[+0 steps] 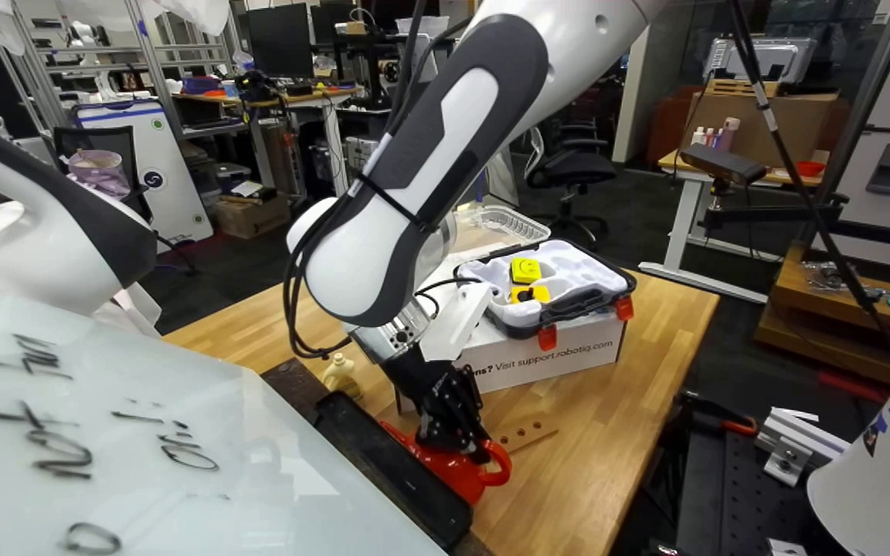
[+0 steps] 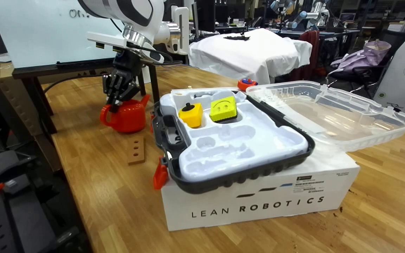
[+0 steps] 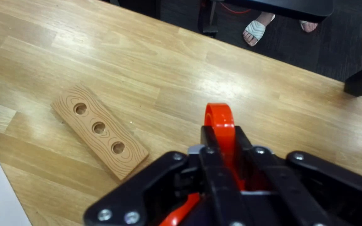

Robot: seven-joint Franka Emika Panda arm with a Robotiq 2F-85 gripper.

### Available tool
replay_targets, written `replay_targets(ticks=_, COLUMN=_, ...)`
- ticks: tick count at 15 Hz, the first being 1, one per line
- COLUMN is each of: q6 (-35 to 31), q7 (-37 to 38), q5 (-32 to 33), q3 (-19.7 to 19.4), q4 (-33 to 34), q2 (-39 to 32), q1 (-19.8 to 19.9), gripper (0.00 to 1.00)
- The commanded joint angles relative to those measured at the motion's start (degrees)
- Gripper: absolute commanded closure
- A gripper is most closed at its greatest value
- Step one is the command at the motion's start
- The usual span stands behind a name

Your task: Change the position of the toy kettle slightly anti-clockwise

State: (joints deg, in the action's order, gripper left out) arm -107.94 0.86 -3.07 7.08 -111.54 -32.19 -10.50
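Pinching the handle [image 3: 225,121] of the toy kettle [image 2: 129,118], the tool [image 3: 222,133] clamps it near an edge of the surface [image 2: 118,196]; presumably this gives leverage for turning anti-clockwise.

The wooden table [image 2: 118,203] carries the red toy kettle [image 2: 130,117], a three-holed wooden block [image 3: 108,137] and a white box [image 2: 258,196].
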Motion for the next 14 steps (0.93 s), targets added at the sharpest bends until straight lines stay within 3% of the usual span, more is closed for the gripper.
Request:
replay_targets(ticks=1, q6=3.9, q7=-0.5, q5=1.0, q3=-0.4, q4=4.7, q2=-3.0, q1=0.5, gripper=0.96)
replay_targets(ticks=4, q6=5.7, q7=0.0, q5=1.1, q3=-0.9, q4=6.7, q2=-3.9, q1=0.4, gripper=0.92)
replay_targets(ticks=5, q6=6.1, q7=0.3, q5=0.9, q3=-1.0, q4=7.0, q2=-4.1, q1=0.4, gripper=0.59)
replay_targets(ticks=6, q6=6.3, q7=0.3, q5=0.7, q3=-1.0, q4=7.1, q2=-4.1, q1=0.5, gripper=0.58)
replay_targets(ticks=10, q6=6.9, q7=-0.1, q5=-0.6, q3=-0.6, q4=5.0, q2=-2.4, q1=1.0, gripper=0.31)
replay_targets(ticks=14, q6=5.3, q7=-0.6, q5=-4.4, q3=0.2, q4=-1.3, q2=2.4, q1=2.0, gripper=0.04)
